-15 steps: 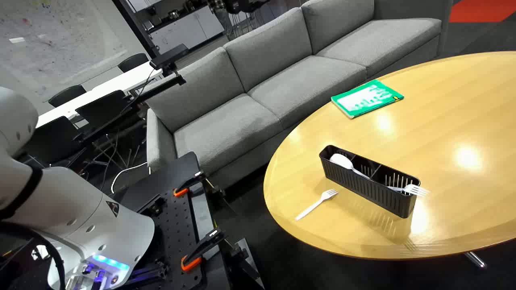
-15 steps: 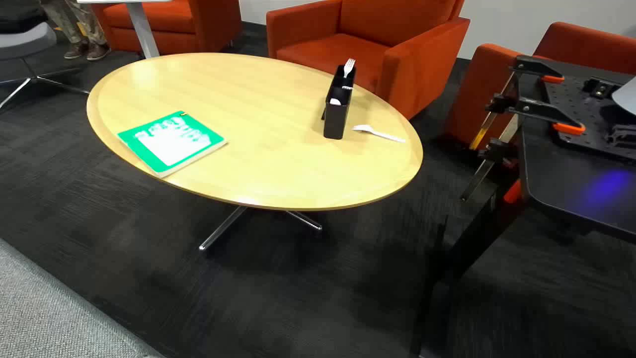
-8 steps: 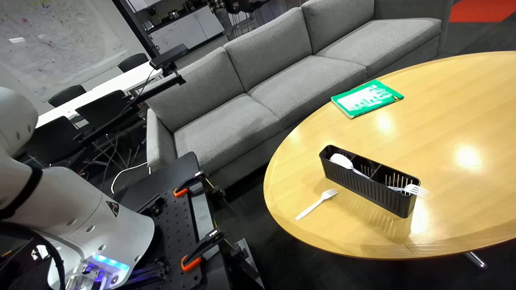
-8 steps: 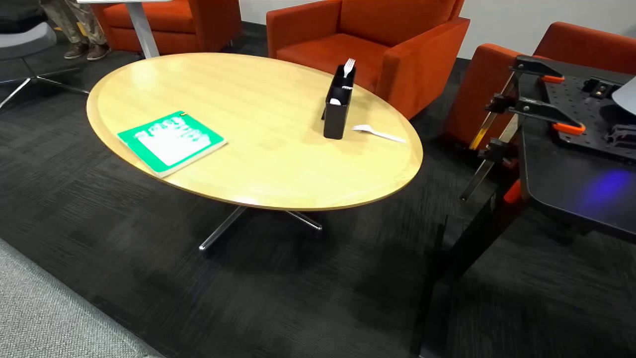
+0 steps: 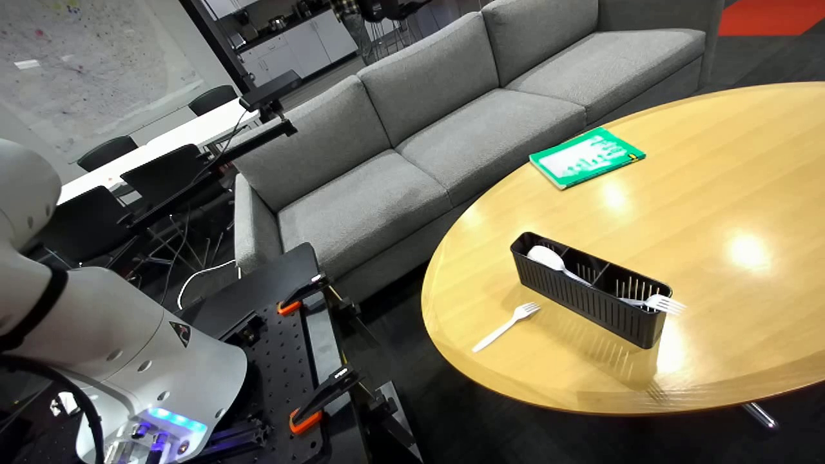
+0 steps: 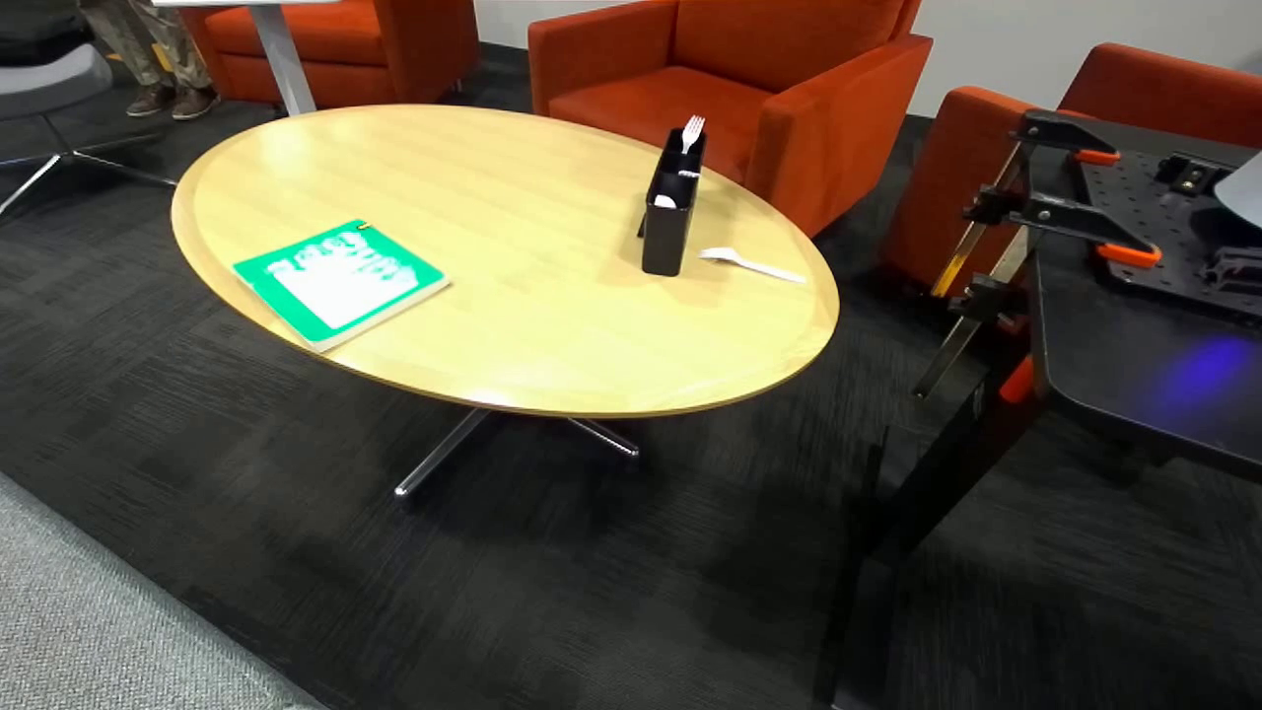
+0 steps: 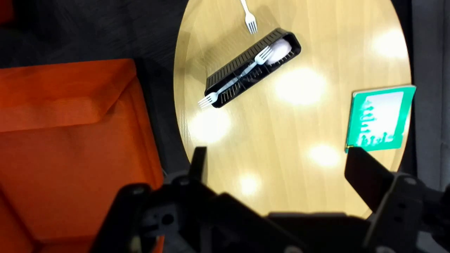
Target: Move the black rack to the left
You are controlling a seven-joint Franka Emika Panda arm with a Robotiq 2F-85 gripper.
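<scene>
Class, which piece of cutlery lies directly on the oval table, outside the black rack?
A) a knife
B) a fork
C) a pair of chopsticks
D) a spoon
B: the wrist view shows a white fork, its tines plain to see, lying on the oval table beside the black rack without touching it.

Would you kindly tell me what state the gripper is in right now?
Gripper: open, jaws wide apart, holding nothing; the black rack stands clear of it.
</scene>
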